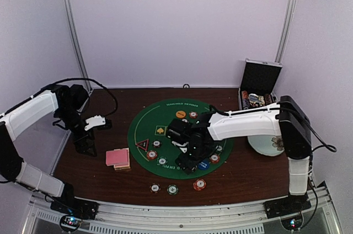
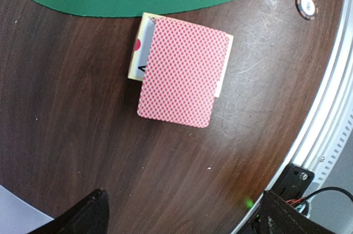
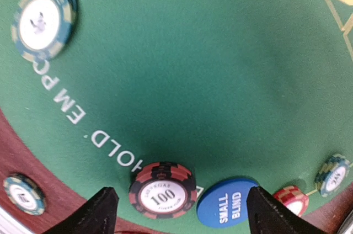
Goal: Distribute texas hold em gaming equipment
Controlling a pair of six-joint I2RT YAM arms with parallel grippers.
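chips (image 3: 162, 190), round and striped, dot circular green felt (image 3: 193, 68).

Top view high over table (image 1: 248, 176), left wrist close above cards (image 2: 182, 74), right wrist close above mat (image 3: 193, 68)

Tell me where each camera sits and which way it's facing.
Top external: above, behind the bases, looking down at the green mat; left arm and right arm show.
Left wrist: on the left arm, facing down at the card stack; its fingers show below.
Right wrist: low over the mat, facing the 100 chip and blue disc; its fingers show below.
Shared: the card stack, in top and left wrist.
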